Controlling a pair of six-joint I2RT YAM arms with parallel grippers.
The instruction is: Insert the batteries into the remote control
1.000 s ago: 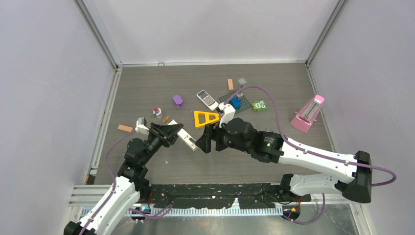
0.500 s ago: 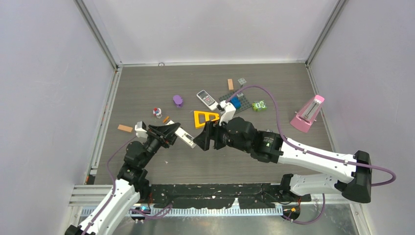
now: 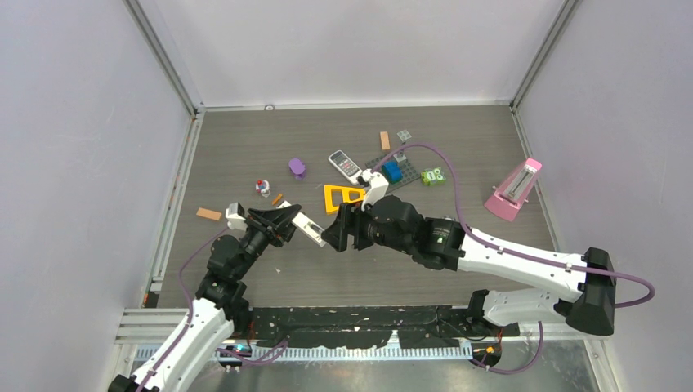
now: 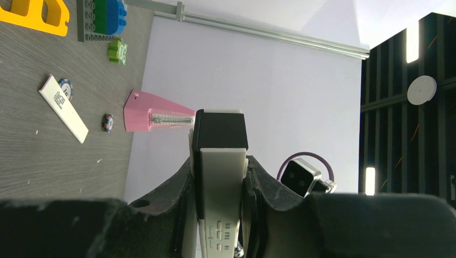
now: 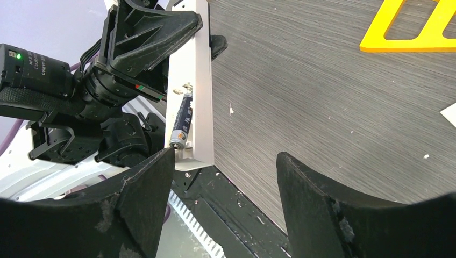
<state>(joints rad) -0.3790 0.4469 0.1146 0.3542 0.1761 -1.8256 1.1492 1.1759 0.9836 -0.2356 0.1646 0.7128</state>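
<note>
- Clamping the remote control [image 3: 306, 228] by its body, the left gripper [image 3: 279, 219] has its fingers shut on the white casing and holds it above the table [image 3: 245, 147]. Both are about where they were a second ago.
- Right gripper [image 5: 225, 157]: fingers apart, nothing between them, facing the remote control's free end. It has shifted slightly left since the earlier frame.
- Battery compartment [image 5: 175, 97]: open, with one dark battery [image 5: 180, 119] lying lengthwise inside.
- White flat strip [image 4: 63, 107]: on the table, with small bluish round pieces [image 4: 107, 122] beside and near it, too small to identify.
- Yellow triangle [image 3: 343, 197], then the calculator [image 3: 345, 165] behind it.
- Grey baseplate [image 3: 409, 175]: carries a blue brick [image 3: 393, 171].
- Pink metronome [image 3: 515, 189]: far right.
</note>
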